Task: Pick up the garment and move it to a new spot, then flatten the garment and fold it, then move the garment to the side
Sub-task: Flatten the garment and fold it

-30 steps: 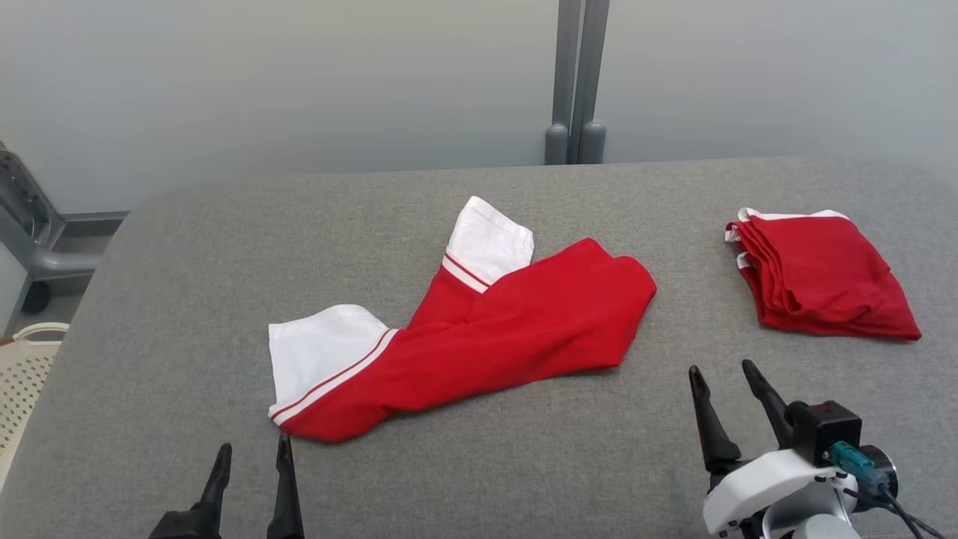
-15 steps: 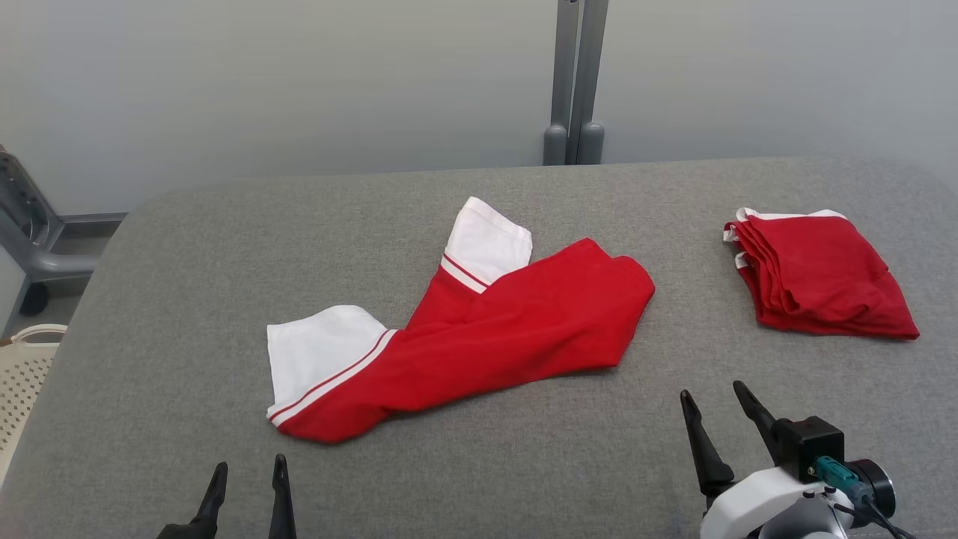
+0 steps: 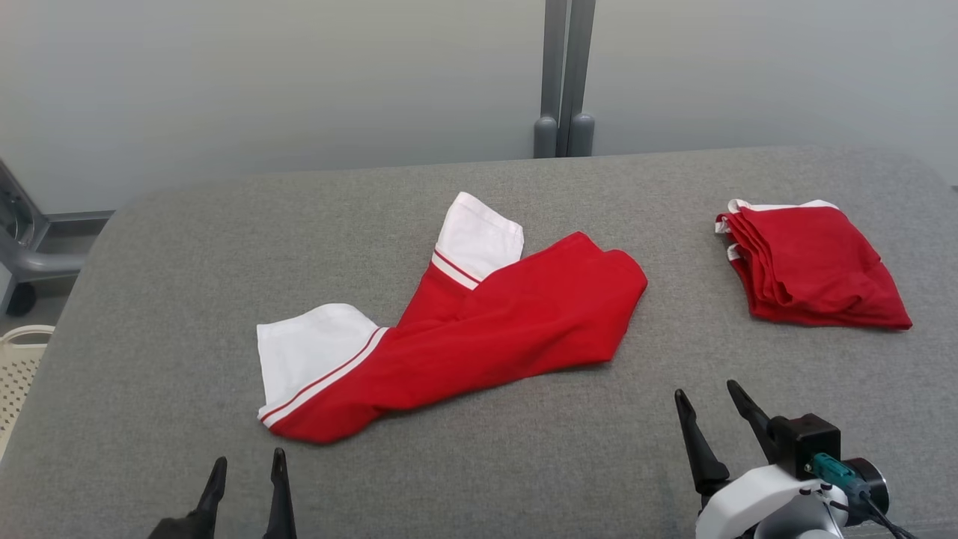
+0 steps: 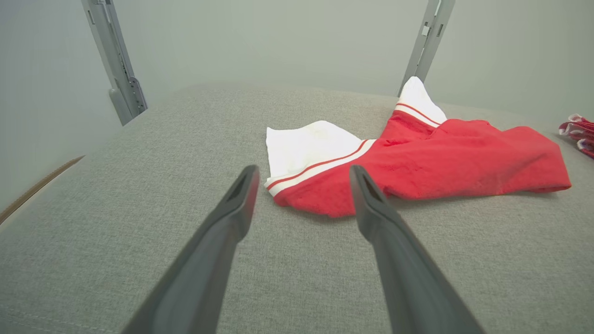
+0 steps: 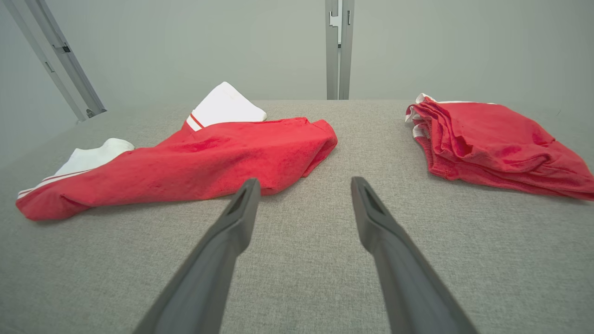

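A red garment (image 3: 494, 329) with white striped cuffs lies loosely folded in the middle of the grey table (image 3: 165, 269). It also lies ahead in the left wrist view as the garment (image 4: 441, 157) and in the right wrist view as the garment (image 5: 209, 157). My left gripper (image 3: 248, 464) is open near the front edge, just short of the garment's white cuff. My right gripper (image 3: 705, 394) stands open at the front right, clear of the cloth. Both hold nothing.
A stack of folded red garments (image 3: 816, 262) sits at the table's far right, also seen as the stack (image 5: 492, 139). Grey posts (image 3: 557, 82) rise behind the table. A pale basket (image 3: 19, 367) stands off the left edge. Bare table lies in front of the grippers.
Both grippers have stayed roughly in place. The whole picture has shifted slightly, so the camera moved. The garment lies as before.
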